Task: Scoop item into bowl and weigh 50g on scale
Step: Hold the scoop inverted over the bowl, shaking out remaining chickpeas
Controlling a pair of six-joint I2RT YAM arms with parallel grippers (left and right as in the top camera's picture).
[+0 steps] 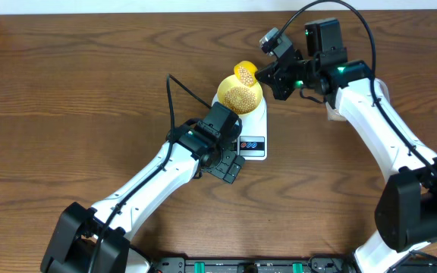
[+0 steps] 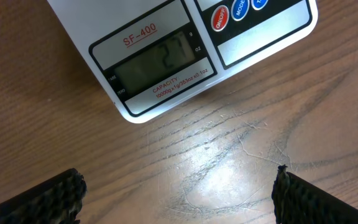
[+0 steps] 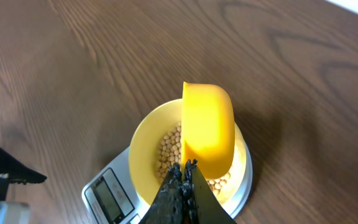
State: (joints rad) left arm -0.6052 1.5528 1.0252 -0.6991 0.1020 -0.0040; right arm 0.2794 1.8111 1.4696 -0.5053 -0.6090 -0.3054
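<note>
The white scale (image 1: 253, 130) stands mid-table with the pale yellow bowl (image 1: 229, 85) on it. Beige beans, the item (image 1: 239, 98), lie in the bowl. My right gripper (image 1: 271, 76) is shut on the handle of a yellow scoop (image 1: 246, 73), tilted over the bowl's far rim with some beans in it. From the right wrist, the scoop (image 3: 208, 127) hangs over the bowl (image 3: 143, 143) and the beans (image 3: 168, 149). My left gripper (image 1: 230, 163) is open and empty, just in front of the scale (image 2: 166, 56), whose display shows faint digits.
Both arms reach in from the table's near edge. A black cable (image 1: 179, 95) runs from the left wrist across the wood. The left fingers (image 2: 48, 199) hover over bare wood.
</note>
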